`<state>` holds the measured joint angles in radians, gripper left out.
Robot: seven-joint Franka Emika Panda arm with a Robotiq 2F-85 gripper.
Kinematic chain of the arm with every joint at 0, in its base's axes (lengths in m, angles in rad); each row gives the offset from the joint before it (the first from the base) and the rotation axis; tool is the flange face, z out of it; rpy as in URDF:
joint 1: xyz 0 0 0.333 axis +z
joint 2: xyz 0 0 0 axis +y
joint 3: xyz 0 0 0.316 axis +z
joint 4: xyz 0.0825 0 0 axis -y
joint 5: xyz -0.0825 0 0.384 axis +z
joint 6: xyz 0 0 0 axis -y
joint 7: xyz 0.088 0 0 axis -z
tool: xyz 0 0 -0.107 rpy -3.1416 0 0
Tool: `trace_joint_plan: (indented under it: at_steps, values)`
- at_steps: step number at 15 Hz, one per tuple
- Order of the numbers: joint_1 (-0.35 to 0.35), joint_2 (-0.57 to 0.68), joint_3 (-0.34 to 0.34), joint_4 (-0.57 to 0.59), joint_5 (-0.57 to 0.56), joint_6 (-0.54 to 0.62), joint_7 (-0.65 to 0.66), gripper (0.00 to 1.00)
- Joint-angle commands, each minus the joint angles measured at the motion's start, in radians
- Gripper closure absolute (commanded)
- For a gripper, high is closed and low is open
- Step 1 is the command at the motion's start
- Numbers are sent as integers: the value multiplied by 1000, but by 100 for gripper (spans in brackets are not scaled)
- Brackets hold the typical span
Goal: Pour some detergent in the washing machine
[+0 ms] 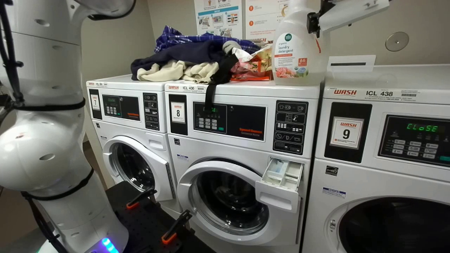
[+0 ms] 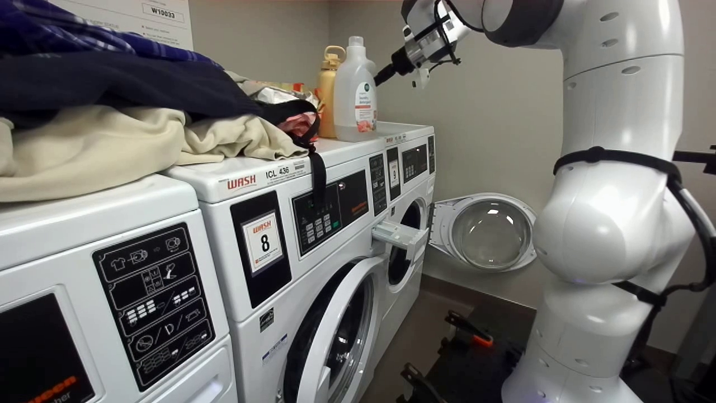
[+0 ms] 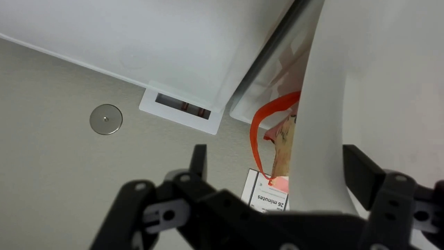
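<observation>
The detergent (image 1: 290,45), a large translucent white jug with an orange-red and green label, stands upright on top of the washing machine (image 1: 225,146). In an exterior view its cap and handle side show too (image 2: 348,92). The washing machine carries an "8" sticker; its drawer (image 1: 279,197) is pulled out and its round door (image 2: 376,313) stands ajar. My gripper (image 3: 275,163) is open, its fingers on either side of the jug's handle (image 3: 319,149), the right finger close to or touching it. In an exterior view the gripper (image 2: 385,74) is beside the jug's upper part.
A clothes pile (image 1: 179,58) and a red bag (image 1: 246,68) lie left of the jug. A yellow bottle (image 2: 327,89) stands behind it. Machine 9 (image 1: 351,179) stands beside, its door (image 2: 492,232) wide open. Clamps (image 1: 177,226) sit on the robot's black table.
</observation>
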<state>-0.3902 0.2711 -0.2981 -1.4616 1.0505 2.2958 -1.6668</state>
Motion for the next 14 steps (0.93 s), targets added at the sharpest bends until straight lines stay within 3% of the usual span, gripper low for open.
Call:
trace_joint_plan:
  at_steps: [1,9,11,14]
  values:
    - [-43,22,36,39,25,-51,-24,34]
    - [-74,22,47,21,55,-111,-30,95]
    - [-74,18,47,10,71,-119,-27,90]
    - [-69,6,47,-10,79,-125,-14,90]
